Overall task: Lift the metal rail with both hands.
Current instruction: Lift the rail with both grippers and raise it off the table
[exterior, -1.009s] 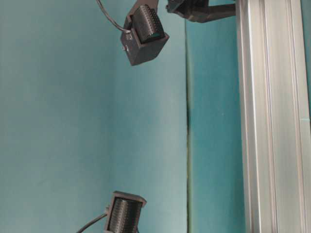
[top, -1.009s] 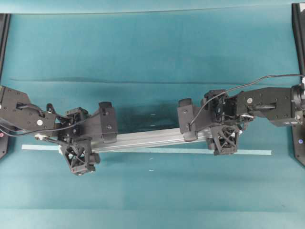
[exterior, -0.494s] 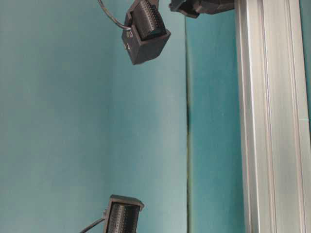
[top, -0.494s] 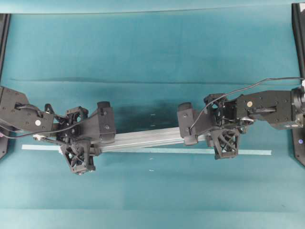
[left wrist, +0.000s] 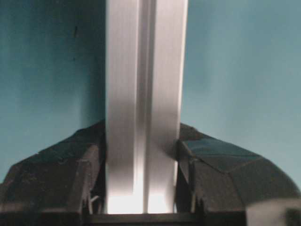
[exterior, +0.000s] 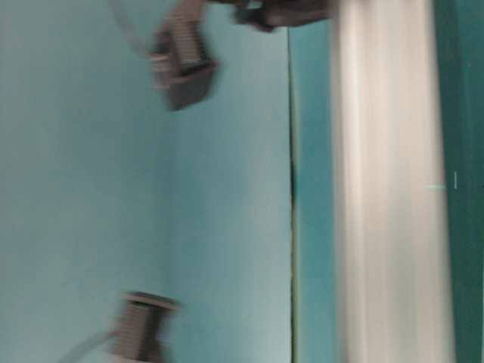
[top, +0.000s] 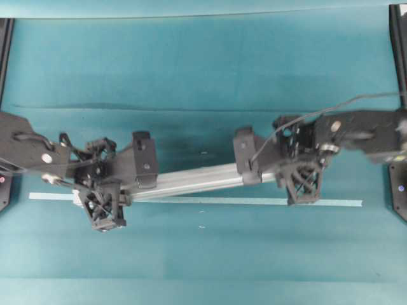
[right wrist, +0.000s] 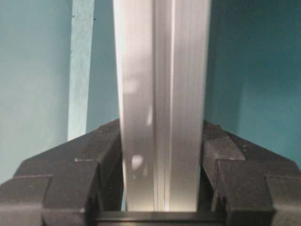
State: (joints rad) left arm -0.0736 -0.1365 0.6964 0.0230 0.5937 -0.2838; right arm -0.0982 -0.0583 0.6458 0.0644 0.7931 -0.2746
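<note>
Across the middle of the teal table (top: 203, 76) you have the metal rail (top: 191, 183), slanting a little so that its right end sits higher in the overhead view than its left. Your left gripper (top: 98, 190) is clamped across the rail near its left end, and your right gripper (top: 297, 175) is clamped across it near the right end. Just below the rail lies a thin pale tape strip (top: 222, 201), running level from side to side; the rail's left part overlaps it while the right part stands apart from it. Black frame posts (top: 397, 38) stand at the table's far edges, well away from the rail.

From the left wrist view you see what the overhead cannot: the rail (left wrist: 143, 103) sits snugly between both fingers (left wrist: 56, 183), each pressed against a side. The right wrist view shows the same grip on the rail (right wrist: 162, 103), fingers (right wrist: 244, 183) tight on both sides, with the tape strip (right wrist: 80, 70) beside it on the cloth. The table-level view is smeared; only the rail (exterior: 389, 181) as a pale band and two dark blurred blocks show there.
</note>
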